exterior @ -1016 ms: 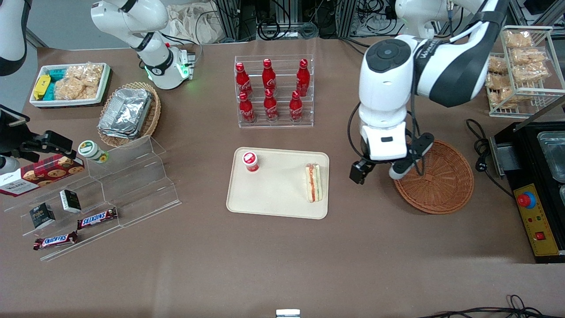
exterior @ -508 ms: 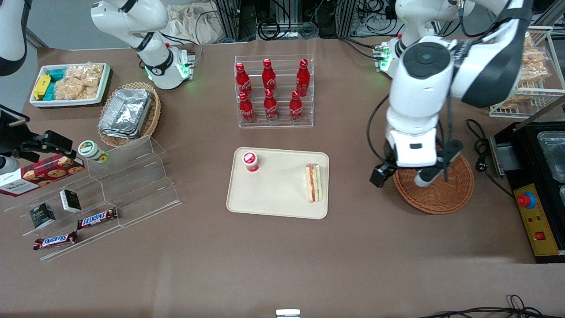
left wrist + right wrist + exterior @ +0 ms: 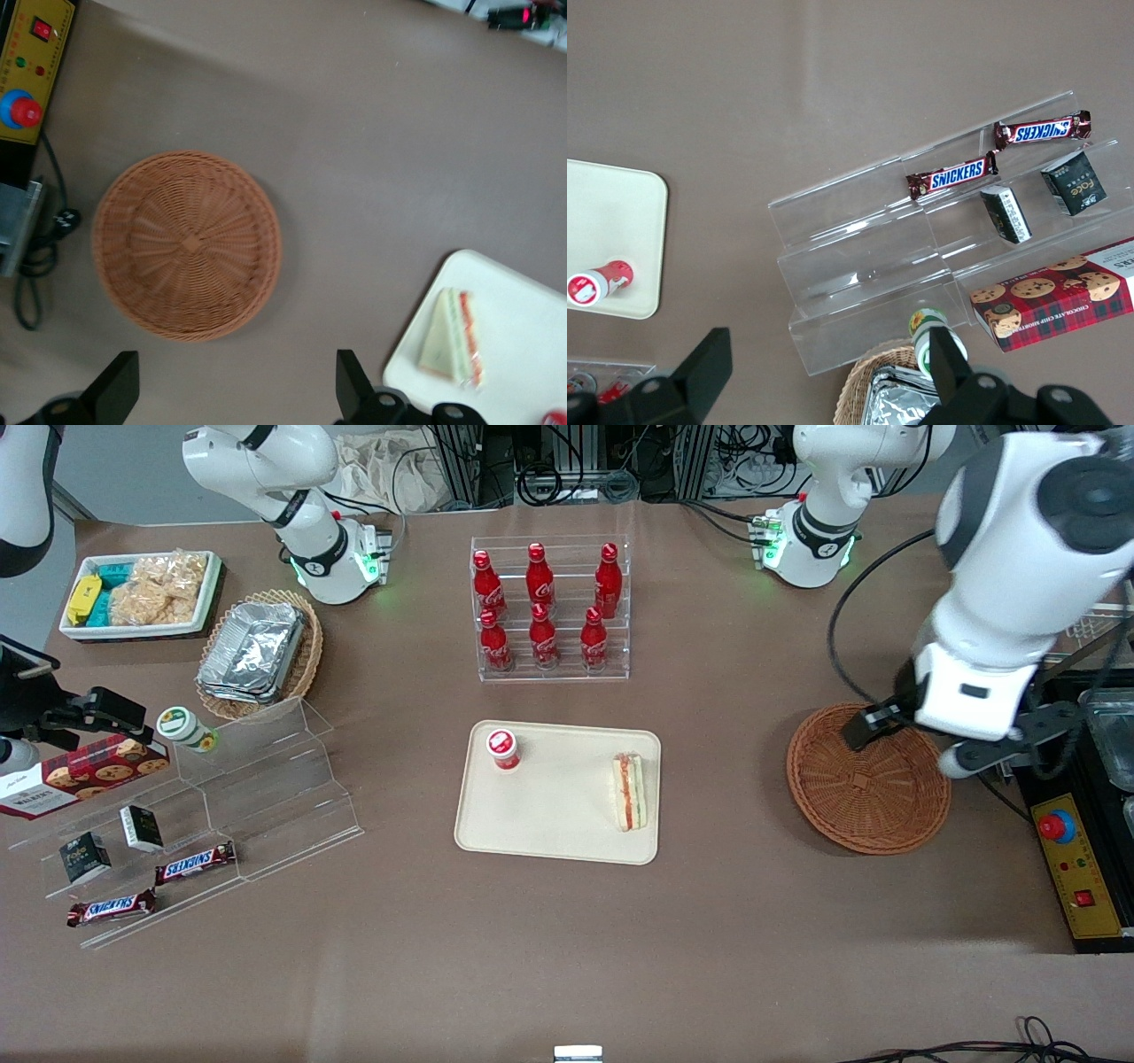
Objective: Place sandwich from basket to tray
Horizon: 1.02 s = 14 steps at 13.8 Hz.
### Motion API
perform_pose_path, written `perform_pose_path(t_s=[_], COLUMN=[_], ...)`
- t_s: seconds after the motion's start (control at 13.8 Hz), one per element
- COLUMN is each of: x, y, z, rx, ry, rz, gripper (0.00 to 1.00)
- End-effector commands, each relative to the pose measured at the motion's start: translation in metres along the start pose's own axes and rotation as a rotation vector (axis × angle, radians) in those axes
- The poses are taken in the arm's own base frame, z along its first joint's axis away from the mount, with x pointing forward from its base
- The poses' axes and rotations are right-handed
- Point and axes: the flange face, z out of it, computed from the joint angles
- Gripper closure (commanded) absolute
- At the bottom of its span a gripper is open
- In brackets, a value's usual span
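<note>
The gripper (image 3: 235,390), fingers apart and holding nothing, is hovering high above the emptied basket (image 3: 869,779), while the sandwich (image 3: 629,791) is lying on the tray (image 3: 558,815), toward the working arm's end.

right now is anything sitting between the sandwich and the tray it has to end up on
Nothing visible does: the sandwich already lies on the tray, beside a small red-capped bottle. The basket holds nothing. The end effector hangs open above the basket's edge, toward the working arm's end.

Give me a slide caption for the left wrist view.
Open claw high above empty basket; sandwich lies on tray.
</note>
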Motion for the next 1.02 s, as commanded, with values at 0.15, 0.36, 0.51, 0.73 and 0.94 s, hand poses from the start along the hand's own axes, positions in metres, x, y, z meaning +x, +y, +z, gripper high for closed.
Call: perform_pose_path(t_s=[0.15, 0.36, 0.51, 0.73, 0.94], x=[-0.011, -0.018, -0.02, -0.024, -0.017], y=[-0.066, -0.089, -0.109, -0.124, -0.123], z=[-0.005, -0.006, -0.006, -0.003, -0.021], rx=[-0.038, -0.057, -0.07, -0.071, -0.065], ry=[-0.059, -0.069, -0.075, -0.09, -0.062], rz=[0.159, 0.223, 0.264, 0.28, 0.286], gripper=[0.0, 0.0, 0.0, 0.0, 0.0])
